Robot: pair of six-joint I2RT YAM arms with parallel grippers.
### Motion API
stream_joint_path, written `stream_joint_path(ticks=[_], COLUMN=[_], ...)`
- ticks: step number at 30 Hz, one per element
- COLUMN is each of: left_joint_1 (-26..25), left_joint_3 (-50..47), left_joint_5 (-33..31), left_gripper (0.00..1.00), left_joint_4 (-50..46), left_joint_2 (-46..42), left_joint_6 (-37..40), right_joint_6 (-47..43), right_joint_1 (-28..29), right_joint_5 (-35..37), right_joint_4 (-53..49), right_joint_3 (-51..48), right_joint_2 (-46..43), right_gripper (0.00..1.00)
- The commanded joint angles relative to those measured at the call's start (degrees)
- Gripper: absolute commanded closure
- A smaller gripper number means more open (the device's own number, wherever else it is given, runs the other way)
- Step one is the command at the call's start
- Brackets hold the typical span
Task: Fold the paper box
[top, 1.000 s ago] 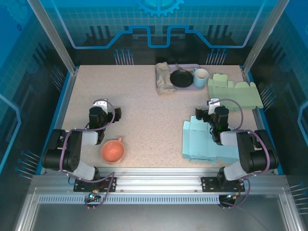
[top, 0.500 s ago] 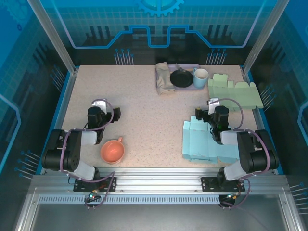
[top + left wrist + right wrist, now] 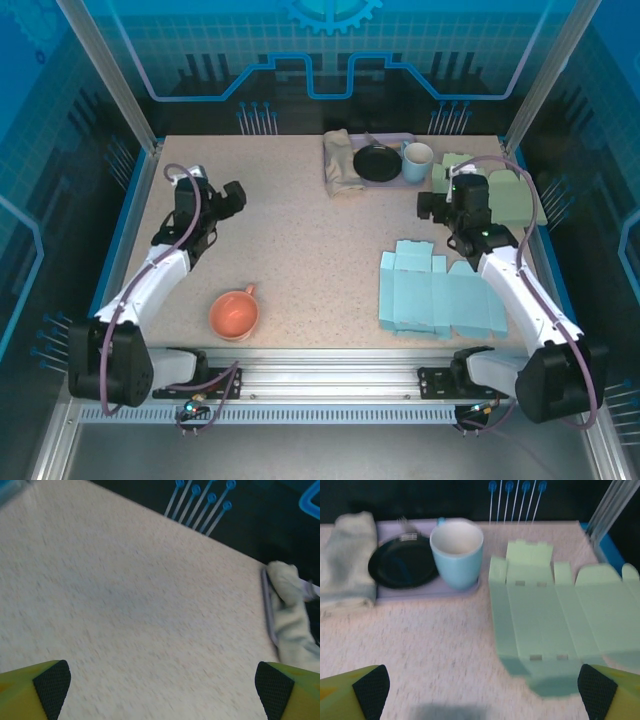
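Both arms have stretched forward, left gripper (image 3: pixel 237 197) and right gripper (image 3: pixel 428 206) released, mug (image 3: pixel 456 552) just beside green box (image 3: pixel 540 615).

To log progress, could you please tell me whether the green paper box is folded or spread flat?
Spread flat: the green paper box lies as one sheet, flaps splayed outward, creases exposed, no wall raised.

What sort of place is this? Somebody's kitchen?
Likely a robot test cell, not a home: a left arm and right arm bolted to a table, blue panels around it, and props like a flat blue box, green box and pink cup.
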Motion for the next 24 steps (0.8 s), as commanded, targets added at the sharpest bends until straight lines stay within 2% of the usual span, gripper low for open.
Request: stream_joint_path(ticks=[1,7,13,19,24], left_joint_1=[-6.53,-18.81,-26.43,-30.1,-31.91], left_joint_3=[0.05,-1.2,-4.06,-5.04,-4.78], left_joint_5=[3.75,5.22,2.66,0.8,-0.71], left_gripper=[0.01,0.01,0.01,0.01,0.01], left_joint_4=[-13.46,-14.46,-12.24,-11.79,-10.99], left_joint_2=[-3.13,-7.34,-9.07,-7.52,-6.67], left_joint_6=[-9.18,-9.71,-11.08,-13.81,-14.85], right_joint_6=[5.31,14.95,24.02,29.48,30.98], right_joint_1=[3.82,7.62,8.64,8.96,9.61], right_joint_5=[1.34,-2.42,-6.83,-9.02,-10.56], right_joint_4=[-19.79,-24.77,-21.06,-18.62,-17.2], right_joint_3=[1.06,-6.63,-18.95,-26.28,-28.44], right_joint_2=[-1.75,-7.72,-14.74,-19.65,-18.44], right_gripper=[0.0,0.0,0.0,0.0,0.0])
